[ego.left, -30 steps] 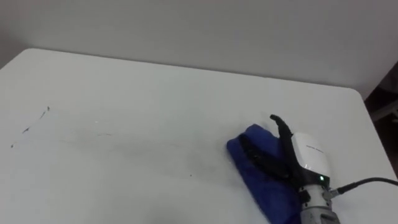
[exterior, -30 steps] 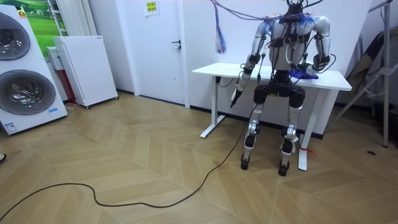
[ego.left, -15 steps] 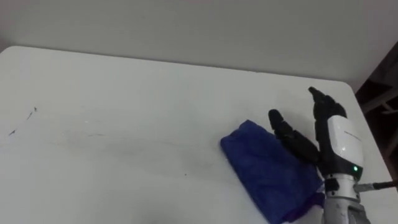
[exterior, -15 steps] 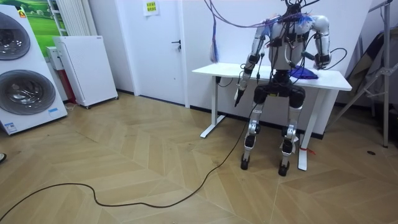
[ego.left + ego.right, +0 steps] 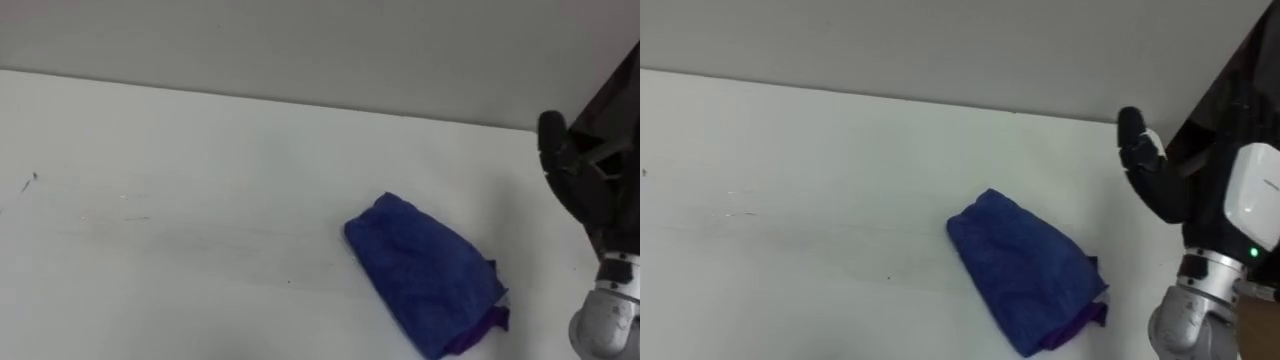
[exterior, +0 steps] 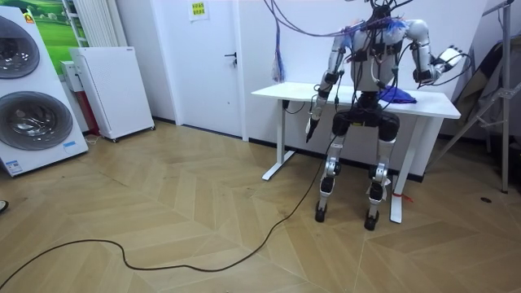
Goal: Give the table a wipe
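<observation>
White rectangular table [image 5: 200,140]: smooth matt top, robot standing at its long side and facing it, per the room view.
- Soiling: small dark pen-like marks [image 5: 33,179] near the 9 o'clock edge; faint grey streaks [image 5: 130,217] just inboard of them; one dark speck [image 5: 290,282] close to the cloth. All are unwiped.
- Crumpled dark blue microfibre cloth [image 5: 425,270]: lies loose on the top at about 4 o'clock from the centre, a purple layer showing at its lower corner. Nothing holds it.
- Right hand [image 5: 1165,190]: raised clear of the table at 2 o'clock from the cloth, near the far right corner. Its fingers [image 5: 1137,150] are extended and apart, holding nothing.
- Left hand [image 6: 310,128]: hangs below the table edge at the room view's left; it is open.
- Step in hand, as judged: cloth released, right hand withdrawing.
- Next move calls for bringing the right hand down flat onto the cloth, then pushing it toward 9 o'clock over the speck, streaks and marks with steady pressure so the cloth does not bunch or slip out.
</observation>
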Controlling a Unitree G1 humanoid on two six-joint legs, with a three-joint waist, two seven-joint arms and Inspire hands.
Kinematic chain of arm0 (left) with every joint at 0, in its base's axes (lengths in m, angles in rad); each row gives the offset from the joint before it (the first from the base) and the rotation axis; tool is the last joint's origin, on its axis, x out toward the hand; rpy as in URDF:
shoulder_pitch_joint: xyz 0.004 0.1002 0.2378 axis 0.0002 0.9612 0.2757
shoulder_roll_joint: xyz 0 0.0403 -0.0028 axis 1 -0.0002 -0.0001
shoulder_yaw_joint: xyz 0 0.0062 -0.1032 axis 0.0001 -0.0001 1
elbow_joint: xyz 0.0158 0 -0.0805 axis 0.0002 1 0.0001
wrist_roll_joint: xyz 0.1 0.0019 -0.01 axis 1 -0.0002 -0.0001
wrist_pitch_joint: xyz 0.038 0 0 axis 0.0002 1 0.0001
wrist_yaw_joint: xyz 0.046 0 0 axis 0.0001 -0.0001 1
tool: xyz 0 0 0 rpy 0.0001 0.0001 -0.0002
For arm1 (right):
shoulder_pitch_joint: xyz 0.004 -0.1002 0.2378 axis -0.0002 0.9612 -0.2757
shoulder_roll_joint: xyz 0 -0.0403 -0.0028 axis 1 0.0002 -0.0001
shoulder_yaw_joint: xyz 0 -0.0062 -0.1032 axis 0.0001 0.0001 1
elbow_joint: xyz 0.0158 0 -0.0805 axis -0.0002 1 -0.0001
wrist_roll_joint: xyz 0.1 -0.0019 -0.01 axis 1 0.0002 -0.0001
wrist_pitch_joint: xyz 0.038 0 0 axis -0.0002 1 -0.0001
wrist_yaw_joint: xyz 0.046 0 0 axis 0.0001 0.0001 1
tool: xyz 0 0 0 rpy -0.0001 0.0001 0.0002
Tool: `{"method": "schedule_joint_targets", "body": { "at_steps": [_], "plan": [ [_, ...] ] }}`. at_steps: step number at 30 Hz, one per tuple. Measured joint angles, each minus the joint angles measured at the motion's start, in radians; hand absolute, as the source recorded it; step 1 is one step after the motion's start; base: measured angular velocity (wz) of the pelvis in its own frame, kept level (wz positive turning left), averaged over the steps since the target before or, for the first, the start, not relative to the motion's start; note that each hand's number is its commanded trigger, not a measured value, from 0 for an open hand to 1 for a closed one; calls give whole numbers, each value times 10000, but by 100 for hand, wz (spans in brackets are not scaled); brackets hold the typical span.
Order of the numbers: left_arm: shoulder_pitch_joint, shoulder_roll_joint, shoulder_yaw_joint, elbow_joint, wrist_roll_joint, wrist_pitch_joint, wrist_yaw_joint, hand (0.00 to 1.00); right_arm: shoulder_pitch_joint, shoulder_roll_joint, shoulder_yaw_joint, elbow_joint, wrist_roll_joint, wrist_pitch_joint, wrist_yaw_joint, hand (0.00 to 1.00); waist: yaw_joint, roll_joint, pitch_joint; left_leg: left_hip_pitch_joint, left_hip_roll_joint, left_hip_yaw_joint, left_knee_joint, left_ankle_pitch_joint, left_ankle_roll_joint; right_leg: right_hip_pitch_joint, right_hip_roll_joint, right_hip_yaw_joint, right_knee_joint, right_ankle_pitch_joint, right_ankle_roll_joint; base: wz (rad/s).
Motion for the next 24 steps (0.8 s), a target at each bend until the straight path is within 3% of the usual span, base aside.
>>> {"method": "schedule_joint_targets", "body": {
  "at_steps": [6, 10, 15, 16, 17, 20, 24],
  "plan": [
    [212, 159, 587, -64, 12, 121, -169, 0, 15, -615, -879, 1200, 901, 143, -331, 0, -316, -53, -4, 0, 3, 6, 21, -3, 5, 7, -2, 2, 2, 0, 0, 0],
    [273, 239, 704, -387, 73, 197, -124, 0, 192, -631, -1279, 2605, 1992, 366, -341, 0, -386, -115, -2, -10, 4, 44, 35, -26, 11, -15, 0, 38, 6, -3, 3, -1],
    [243, 248, 1024, -511, -20, 196, -55, 0, 263, -627, -1548, 4150, 3839, 377, -480, 0, -580, -122, -3, 17, 4, 106, 39, -35, 15, -31, 1, 68, 24, 0, -1, -2],
    [252, 263, 1050, -506, -5, 199, -41, 0, 266, -629, -1677, 4546, 4176, 367, -586, 0, -612, -4, -60, 41, 6, 137, 44, -48, 14, -30, 3, 82, 29, 2, -3, -7],
    [245, 267, 1060, -502, -3, 199, -42, 0, 283, -630, -1734, 4776, 4381, 364, -620, 0, -642, -106, -18, 50, 7, 140, 42, -52, 16, -28, 3, 88, 33, 1, -3, -5],
    [272, 264, 1284, -493, -6, 199, -50, 0, 494, -628, -2156, 6236, 6045, 408, -606, 0, -763, -51, -83, 79, 10, 140, 43, -56, 18, 10, 2, 89, 51, -8, 0, 0],
    [440, 264, 1475, -509, -99, 199, -56, 0, 661, -626, -2753, 7332, 7267, 454, -538, 0, -1047, -11, -80, 67, 16, 139, 54, -106, 7, -12, 8, 127, 134, -127, 57, 0]
  ]
}}
